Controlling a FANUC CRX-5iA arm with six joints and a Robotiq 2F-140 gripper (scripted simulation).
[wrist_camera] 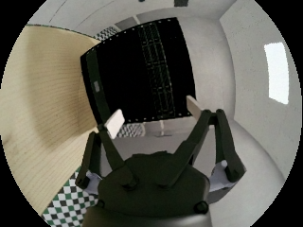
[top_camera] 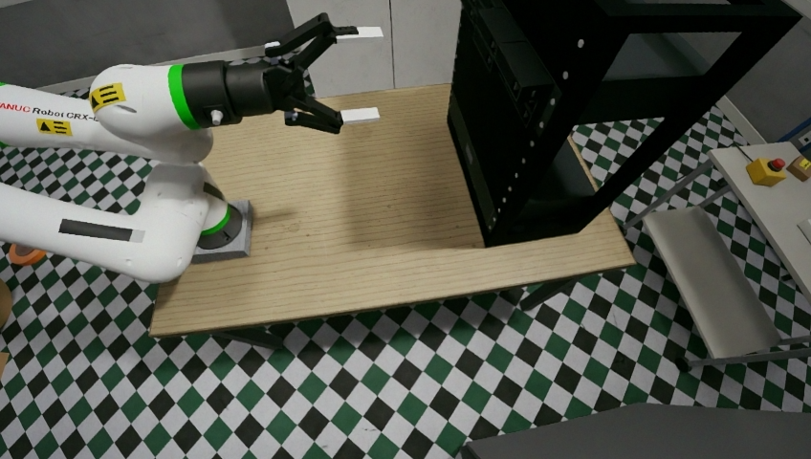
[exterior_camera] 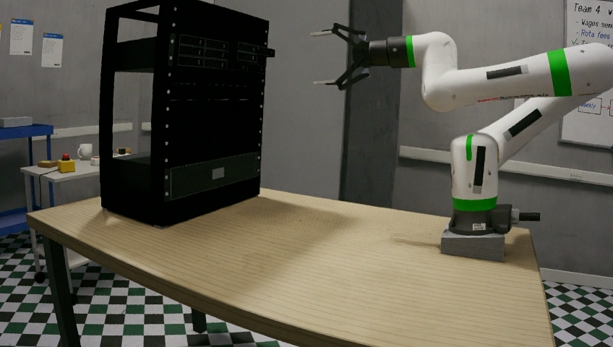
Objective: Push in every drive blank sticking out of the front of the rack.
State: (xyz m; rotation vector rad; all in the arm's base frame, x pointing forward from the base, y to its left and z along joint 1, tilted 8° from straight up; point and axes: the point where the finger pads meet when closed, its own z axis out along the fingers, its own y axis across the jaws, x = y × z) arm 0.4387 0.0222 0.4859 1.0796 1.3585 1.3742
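Pincer [top_camera: 361,75] [exterior_camera: 325,58] [wrist_camera: 153,108] wide open, nothing gripped, apart from black server rack [top_camera: 515,187] [exterior_camera: 215,129] [wrist_camera: 125,76] upright on wood table [top_camera: 341,227] [exterior_camera: 322,257] [wrist_camera: 47,95]; exterior view: one drive blank [exterior_camera: 267,52] sticks out near rack front's 1 o'clock.

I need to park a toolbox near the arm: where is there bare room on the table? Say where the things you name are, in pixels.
The widest bare patch of the table [top_camera: 363,187] [exterior_camera: 344,257] lies between the arm's grey base block [top_camera: 241,235] [exterior_camera: 472,247] and the front of the rack [top_camera: 500,235] [exterior_camera: 161,129]. It is crowded at the rack's end, with only narrow edging beside it. Above, the open gripper [top_camera: 361,75] [exterior_camera: 324,58] [wrist_camera: 153,108] faces the rack.
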